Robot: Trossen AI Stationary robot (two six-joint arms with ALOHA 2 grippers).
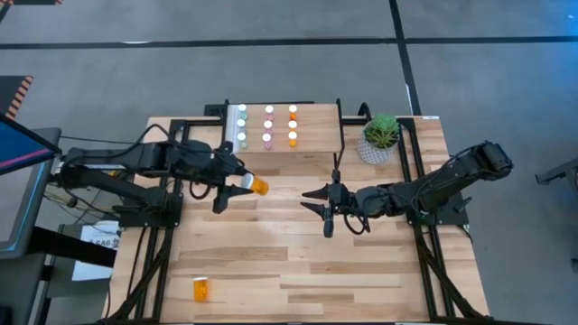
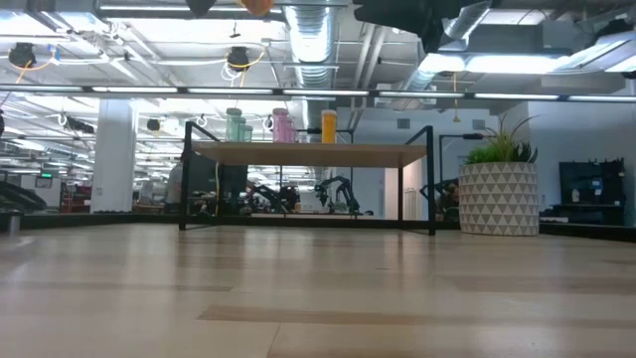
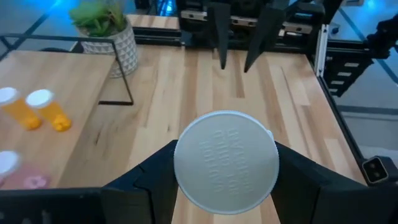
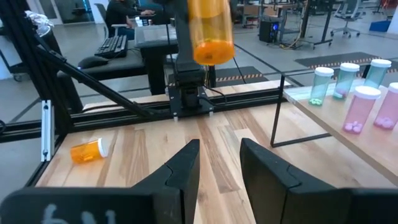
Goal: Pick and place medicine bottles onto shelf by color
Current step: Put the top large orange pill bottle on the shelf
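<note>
left gripper pinches a large orange bottle above the table near the shelf's front edge — right gripper hangs spread, empty, mid-table.

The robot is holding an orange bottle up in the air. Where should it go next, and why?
Probably to the right gripper, then to the orange bottles row. The left gripper grips an orange bottle beside the shelf, where green, pink and orange already stand sorted. The right gripper waits open, empty.
</note>
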